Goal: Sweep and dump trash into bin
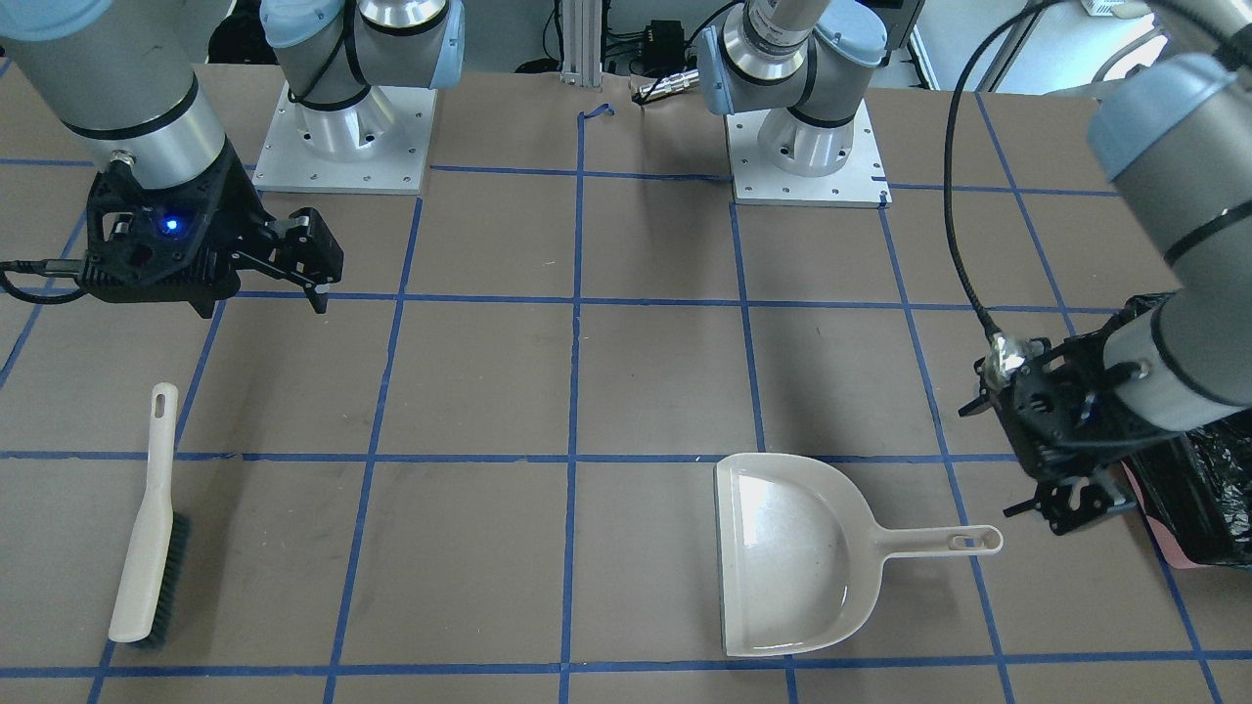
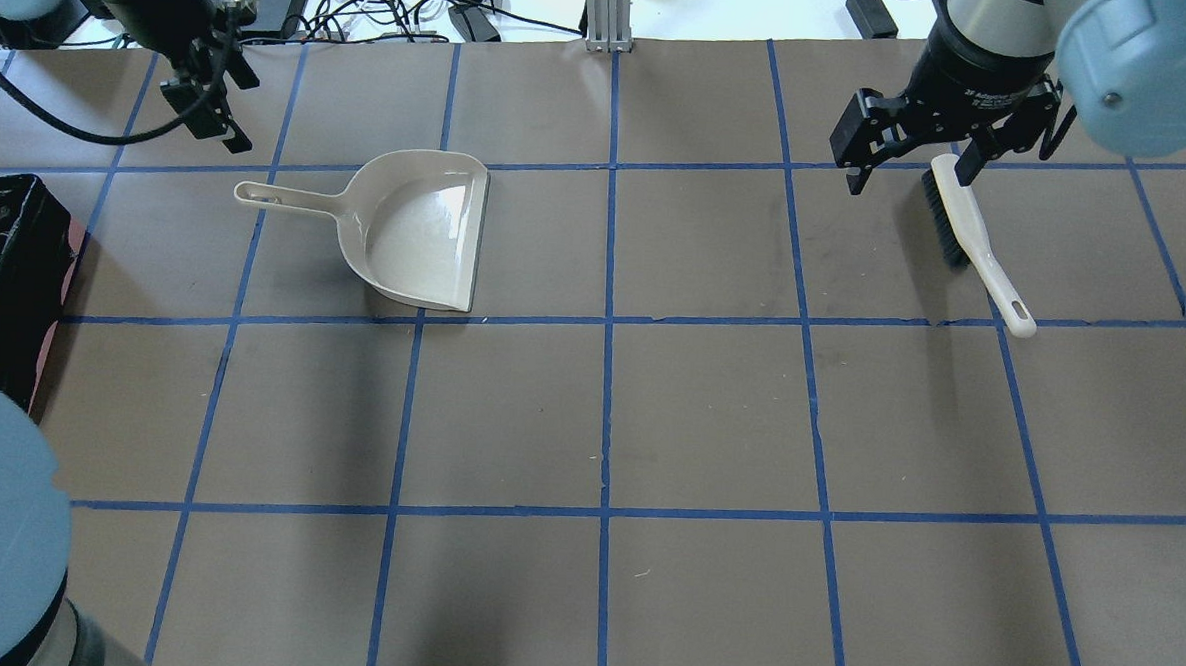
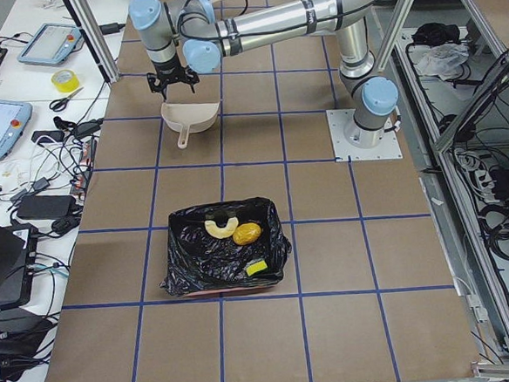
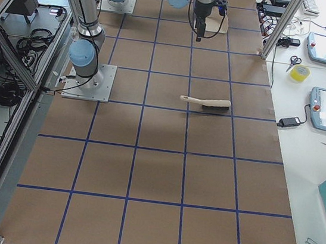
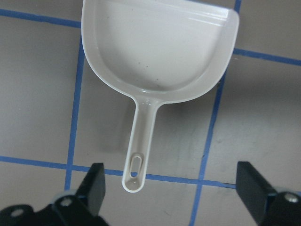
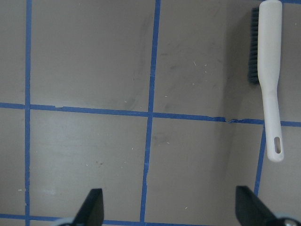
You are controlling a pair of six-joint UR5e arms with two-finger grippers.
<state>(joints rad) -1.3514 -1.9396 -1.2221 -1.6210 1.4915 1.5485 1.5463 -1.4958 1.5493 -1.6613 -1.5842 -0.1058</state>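
The trash sits inside the bin (image 3: 188, 259), a pink box lined with a crinkly black bag, at the end of the table on the robot's left. From that end you can see a golden-brown potato-like lump (image 3: 248, 233) on the bag. A cream curved rind wedge (image 3: 220, 228) lies just beside it, and a yellow-green piece (image 3: 256, 267) lies a little apart, toward the near wall. None of it lies out on the table (image 2: 709, 418), a brown surface marked off in squares by blue tape. The beige dustpan (image 2: 419, 227) lies flat on the table, its pan bare. Its open lip faces the middle of the table and its handle points toward the bin's side. The left gripper (image 5: 170, 175) hangs over the tip of that handle. Its jaws are spread wide, one on each side of the handle's end, above it rather than on it, and they grip nothing. Over on the robot's right the brush (image 2: 974, 230) lies flat on the table, dark bristles along one edge. The end of its white handle, with the hanging hole, points toward the robot. The right gripper (image 2: 910, 177) is held up above the table near the brush, its jaws likewise spread wide and empty. Its wrist camera shows bare table between the fingers, with the brush off to one side. Brush and dustpan lie well apart, on opposite halves of the table.
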